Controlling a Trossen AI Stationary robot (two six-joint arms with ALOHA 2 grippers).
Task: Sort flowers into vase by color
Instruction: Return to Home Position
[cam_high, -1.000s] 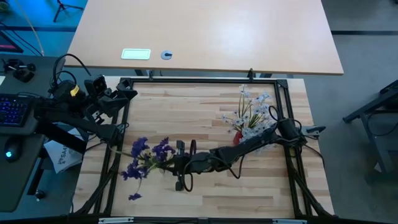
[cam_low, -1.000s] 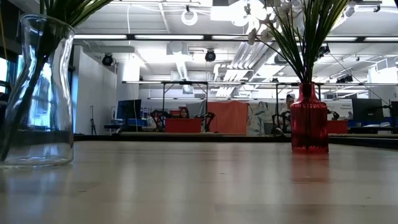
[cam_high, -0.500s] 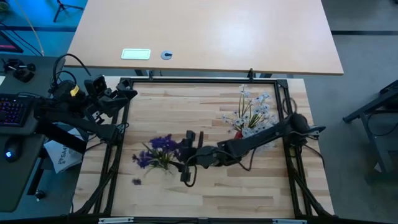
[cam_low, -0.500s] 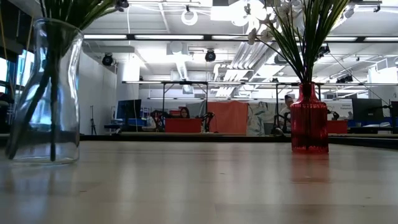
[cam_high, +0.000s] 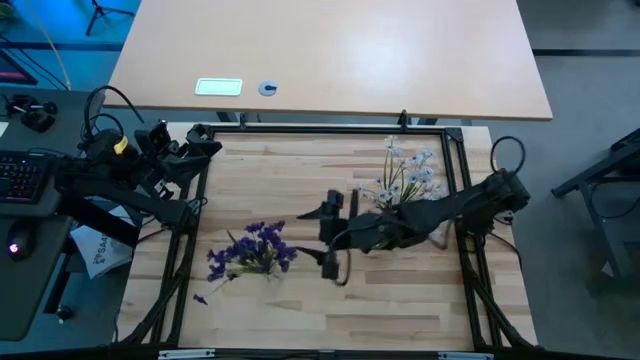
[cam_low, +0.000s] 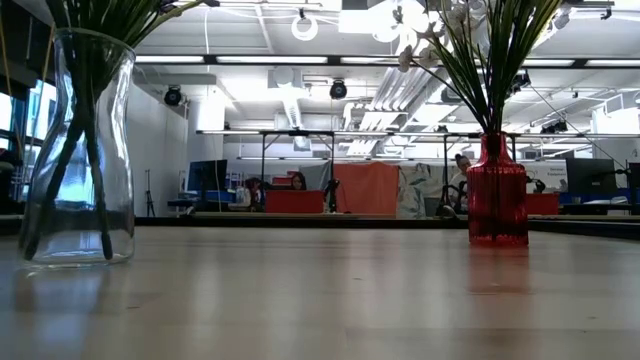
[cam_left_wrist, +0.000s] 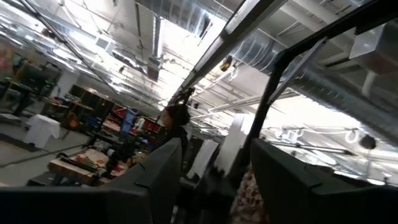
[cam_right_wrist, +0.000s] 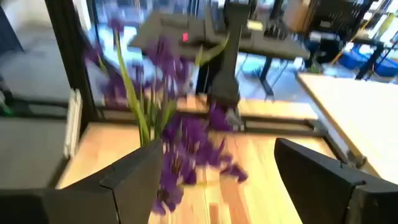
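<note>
This is a big open robotics lab, with bare ceiling ducts (cam_low: 290, 100) and strip lights (cam_low: 230, 59) overhead. Workbenches (cam_low: 300, 205) stand beyond the table (cam_low: 320, 290). A keyboard (cam_high: 20, 178) sits at nine o'clock.

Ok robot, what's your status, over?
Right gripper open, mid-table; left gripper parked. Purple flowers in clear vase, white flowers in red vase. One purple bit drooping.

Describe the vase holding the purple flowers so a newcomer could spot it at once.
On the wooden table, look at the left half, to the left of the right gripper. There stands a clear glass vase with purple flowers. Its only neighbour, the red vase on the right, holds white flowers instead.
</note>
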